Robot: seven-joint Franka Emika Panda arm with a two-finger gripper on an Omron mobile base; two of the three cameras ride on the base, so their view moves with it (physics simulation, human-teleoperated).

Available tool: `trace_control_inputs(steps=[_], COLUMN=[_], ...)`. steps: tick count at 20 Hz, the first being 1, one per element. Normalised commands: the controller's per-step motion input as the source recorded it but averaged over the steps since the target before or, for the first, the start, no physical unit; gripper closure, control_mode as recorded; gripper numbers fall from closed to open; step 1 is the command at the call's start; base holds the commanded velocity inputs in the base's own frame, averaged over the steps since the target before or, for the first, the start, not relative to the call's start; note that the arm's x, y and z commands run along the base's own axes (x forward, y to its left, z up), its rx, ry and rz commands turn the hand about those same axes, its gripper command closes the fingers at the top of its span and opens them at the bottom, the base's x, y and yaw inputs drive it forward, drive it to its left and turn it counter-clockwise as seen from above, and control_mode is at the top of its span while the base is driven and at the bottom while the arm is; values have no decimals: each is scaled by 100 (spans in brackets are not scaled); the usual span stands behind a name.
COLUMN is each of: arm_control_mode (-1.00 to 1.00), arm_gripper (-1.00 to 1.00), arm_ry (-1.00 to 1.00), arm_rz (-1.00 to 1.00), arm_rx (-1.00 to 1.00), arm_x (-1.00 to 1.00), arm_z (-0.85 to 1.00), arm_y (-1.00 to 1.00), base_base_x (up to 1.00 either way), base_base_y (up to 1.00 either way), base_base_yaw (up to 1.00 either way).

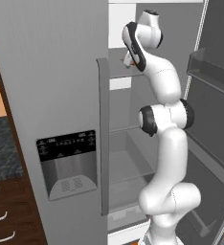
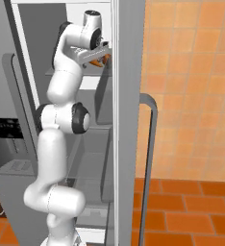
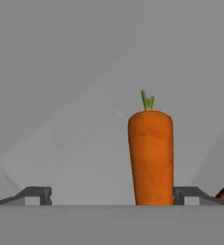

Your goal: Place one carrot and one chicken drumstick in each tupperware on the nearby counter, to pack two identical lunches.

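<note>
Gripper (image 3: pixel 111 195) spread, carrot (image 3: pixel 151 158) between tips, nearer one | carrot lies on fridge shelf (image 3: pixel 80 162) | risk: off-centre closing nudges carrot sideways, causing a slipped pinch

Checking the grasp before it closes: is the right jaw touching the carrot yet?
Cannot tell. In the hand view the carrot stands between the open jaws of the gripper, its edge meeting the right one with no visible gap, but overlap could hide one.
</note>
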Motion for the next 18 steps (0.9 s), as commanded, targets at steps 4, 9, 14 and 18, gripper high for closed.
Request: trace_control_inputs(steps=[4, 9, 14, 18], arm_control_mode=[-100, -100, -100, -100], arm_gripper=[-100, -100, -100, -100], arm_ry=[0, -9, -29, -31], arm_rz=[10, 6, 0, -4], arm_rx=[-9, -1, 0, -3], arm_x=[0, -60, -99, -22], arm_z=[-89, -60, -95, -54], arm_y=[1, 19, 19, 1], base_base_x=[0, 0, 0, 0], base_base_y=[0, 0, 0, 0], base_base_yaw=[0, 0, 0, 0])
